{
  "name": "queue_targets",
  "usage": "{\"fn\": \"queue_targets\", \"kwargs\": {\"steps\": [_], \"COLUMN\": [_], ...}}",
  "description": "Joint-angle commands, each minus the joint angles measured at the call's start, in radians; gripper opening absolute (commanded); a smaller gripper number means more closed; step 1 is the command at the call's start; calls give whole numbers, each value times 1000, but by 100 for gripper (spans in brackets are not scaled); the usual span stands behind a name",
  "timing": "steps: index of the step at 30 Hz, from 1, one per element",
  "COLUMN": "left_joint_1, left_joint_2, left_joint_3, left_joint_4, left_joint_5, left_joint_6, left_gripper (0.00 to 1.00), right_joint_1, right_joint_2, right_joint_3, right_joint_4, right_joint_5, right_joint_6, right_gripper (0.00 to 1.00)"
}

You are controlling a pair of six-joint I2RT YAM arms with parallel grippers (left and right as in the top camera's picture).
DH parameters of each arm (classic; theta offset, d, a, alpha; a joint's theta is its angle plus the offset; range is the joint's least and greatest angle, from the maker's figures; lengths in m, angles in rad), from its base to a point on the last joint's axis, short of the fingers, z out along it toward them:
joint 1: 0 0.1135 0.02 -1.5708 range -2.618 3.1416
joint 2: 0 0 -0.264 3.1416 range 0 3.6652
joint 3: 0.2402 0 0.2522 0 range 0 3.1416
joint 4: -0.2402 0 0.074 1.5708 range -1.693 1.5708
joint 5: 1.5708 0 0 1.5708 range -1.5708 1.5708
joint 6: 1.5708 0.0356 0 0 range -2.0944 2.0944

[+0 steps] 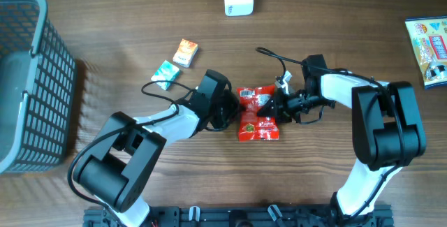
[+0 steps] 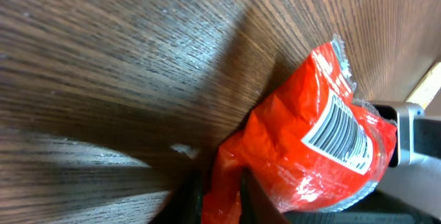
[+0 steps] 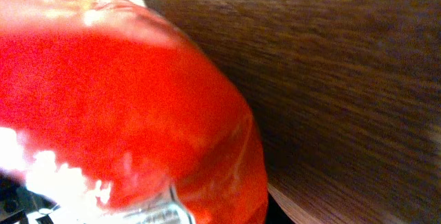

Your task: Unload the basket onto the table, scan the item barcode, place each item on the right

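Red packet (image 1: 258,126) lengthwise front-to-back, barcode (image 2: 337,131) up

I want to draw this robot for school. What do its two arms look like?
Both arms match. The left arm and right arm have smooth white tubes between chunky, rounded black joints, ending in dark jaws. Thin black cables loop loosely near each wrist. No stickers or writing show on them.

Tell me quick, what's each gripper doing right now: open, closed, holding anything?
Left gripper: closed on the red packet.
Right gripper: right up against the same packet; open or closed cannot be told.
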State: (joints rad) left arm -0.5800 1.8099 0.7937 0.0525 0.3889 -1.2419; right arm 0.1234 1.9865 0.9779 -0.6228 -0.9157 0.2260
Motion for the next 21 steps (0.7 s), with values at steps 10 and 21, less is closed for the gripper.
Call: {"fn": "queue_targets", "kwargs": {"steps": [10,21], "left_joint_1": [186,190], "left_joint_2": [-267,-266], "left_joint_3": [0,-1], "left_joint_4": [-253,-335], "left_joint_5": [-122,-268], "left_joint_6": [274,273], "left_gripper": [99,100], "right_joint_1": [9,336], "right_joint_2": [-21,-9], "right_joint_3": [553,802], "right_joint_4": [-432,82], "right_joint_5": [652,1660], "right_joint_6": [66,-245], "right_gripper": [4,4]}}
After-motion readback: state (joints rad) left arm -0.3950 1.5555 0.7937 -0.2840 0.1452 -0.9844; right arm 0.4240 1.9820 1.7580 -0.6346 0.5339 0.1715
